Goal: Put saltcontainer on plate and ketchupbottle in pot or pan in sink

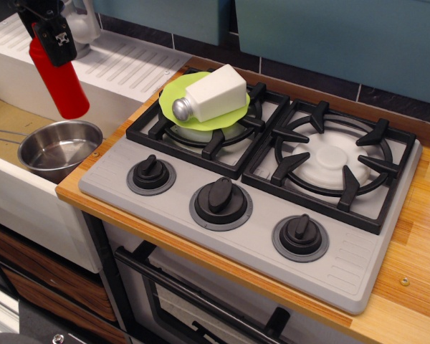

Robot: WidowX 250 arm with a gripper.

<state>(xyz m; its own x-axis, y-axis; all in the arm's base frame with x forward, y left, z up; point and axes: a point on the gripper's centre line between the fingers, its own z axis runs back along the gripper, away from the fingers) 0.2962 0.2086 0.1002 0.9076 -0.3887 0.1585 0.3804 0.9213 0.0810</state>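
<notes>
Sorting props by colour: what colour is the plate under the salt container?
Lime green plate, clearest in the observation.image view.

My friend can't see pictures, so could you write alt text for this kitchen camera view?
A robot gripper holds a red ketchupbottle in the air above a steel pot in the sink. A white saltcontainer lies on a green plate on the stove's left burner.

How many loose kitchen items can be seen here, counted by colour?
Red: 1, the red plastic squeeze bottle, held in the end effector
White: 1, the white boxy shaker with silver cap
Green: 1, the lime-green round plate
Silver: 1, the shiny steel pot
Total: 4
</notes>
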